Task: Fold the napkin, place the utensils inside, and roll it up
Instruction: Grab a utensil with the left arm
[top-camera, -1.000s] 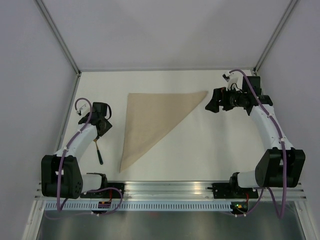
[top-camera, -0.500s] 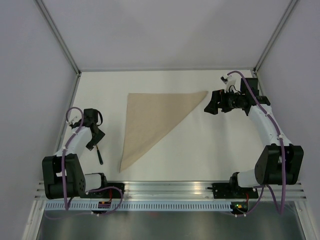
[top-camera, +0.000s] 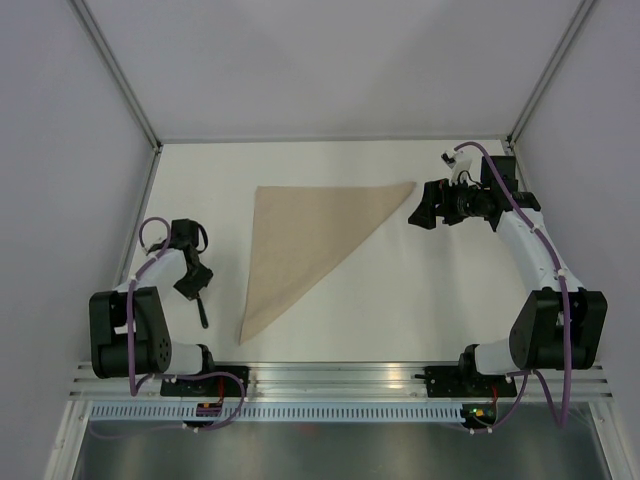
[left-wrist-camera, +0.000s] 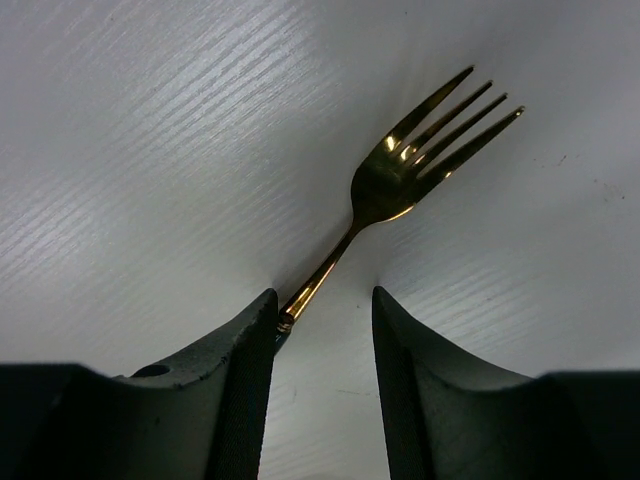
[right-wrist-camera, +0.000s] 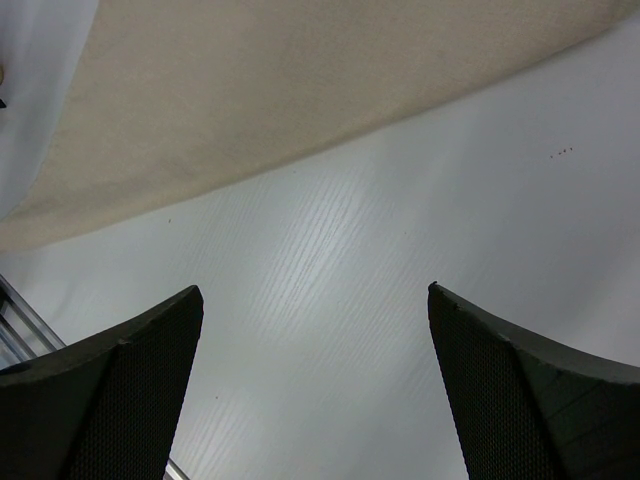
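Note:
The napkin (top-camera: 305, 240) lies flat, folded into a beige triangle, its long edge running from the far right corner to the near left tip. One utensil, a fork (left-wrist-camera: 400, 175) with a gold head and dark handle (top-camera: 202, 315), lies left of it. My left gripper (top-camera: 192, 283) is low over the fork's neck. Its jaws (left-wrist-camera: 325, 298) are apart, the shaft touching the left finger (left-wrist-camera: 250, 360) only. My right gripper (top-camera: 420, 206) hovers wide open by the napkin's right corner (right-wrist-camera: 300, 90), nothing between its fingers (right-wrist-camera: 315, 295).
An aluminium rail (top-camera: 340, 375) runs along the near edge by the arm bases. Pale walls and frame posts (top-camera: 140, 215) close in the table on the left, right and far sides. Bare white tabletop (top-camera: 420, 300) lies right of the napkin.
My left gripper has moved nearer, down onto the fork's neck, and its jaws have narrowed. The right gripper has barely shifted. The napkin is unchanged.

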